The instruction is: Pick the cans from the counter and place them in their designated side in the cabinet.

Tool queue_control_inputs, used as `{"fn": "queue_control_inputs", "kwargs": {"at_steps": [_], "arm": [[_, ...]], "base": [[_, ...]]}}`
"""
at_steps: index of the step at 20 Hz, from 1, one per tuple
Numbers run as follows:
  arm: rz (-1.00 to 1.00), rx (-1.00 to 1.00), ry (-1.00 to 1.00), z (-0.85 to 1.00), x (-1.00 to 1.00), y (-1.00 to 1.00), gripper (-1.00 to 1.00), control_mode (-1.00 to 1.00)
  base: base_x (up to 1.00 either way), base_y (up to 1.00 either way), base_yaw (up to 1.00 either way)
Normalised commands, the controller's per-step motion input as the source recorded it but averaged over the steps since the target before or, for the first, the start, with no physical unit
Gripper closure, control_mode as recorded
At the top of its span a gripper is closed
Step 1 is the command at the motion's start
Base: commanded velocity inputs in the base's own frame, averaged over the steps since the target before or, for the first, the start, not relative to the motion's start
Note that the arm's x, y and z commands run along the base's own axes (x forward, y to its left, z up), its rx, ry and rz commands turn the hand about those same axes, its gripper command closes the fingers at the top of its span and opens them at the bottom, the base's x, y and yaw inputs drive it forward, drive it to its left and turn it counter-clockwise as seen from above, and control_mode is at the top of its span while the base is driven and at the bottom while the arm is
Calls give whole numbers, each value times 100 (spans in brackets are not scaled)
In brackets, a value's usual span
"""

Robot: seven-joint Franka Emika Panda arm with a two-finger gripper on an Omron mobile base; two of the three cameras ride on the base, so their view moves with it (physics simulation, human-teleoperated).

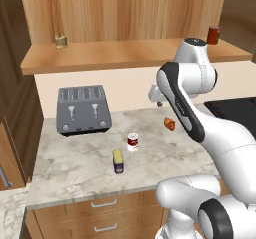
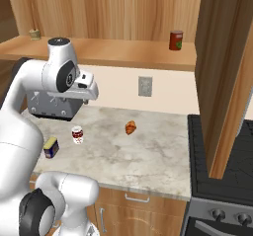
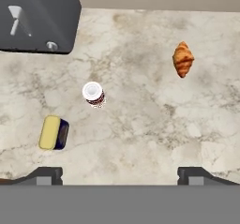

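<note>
Both cans stand on the counter (image 1: 75, 178), not yet collected: the red-and-white can (image 1: 132, 142) upright in front of the toaster (image 1: 83, 109), the dark blue can (image 1: 118, 161) just beside it, nearer the front edge. A croissant (image 1: 169, 124) lies well apart. The gripper (image 3: 120, 175) hangs high above them, fingers spread wide and empty, looking straight down, apparently to choose a target. On the cabinet (image 1: 125, 53) shelf, an olive-tan can (image 1: 61, 41) and a dark red can (image 1: 214, 35) occupy opposite ends, likely marking the designated sides.

Red-and-white can (image 3: 93, 94), blue-yellow can (image 3: 54, 132), beige marbled counter (image 3: 140, 124).
</note>
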Motion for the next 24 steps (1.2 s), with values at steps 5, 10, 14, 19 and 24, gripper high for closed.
{"fn": "queue_control_inputs", "kwargs": {"at_steps": [5, 10, 14, 19, 24], "arm": [[0, 0, -4, 0, -27, 18, -100, -100], [0, 0, -4, 0, -23, 18, -100, -100], [0, 1, -1, 0, -17, 18, -100, -100], [0, 1, 0, 0, -17, 19, -100, -100], [0, 1, 0, 0, -17, 23, -100, -100]], "base": [[0, 0, 0], [0, 0, 0], [0, 0, 0], [0, 0, 0], [0, 0, 0]]}}
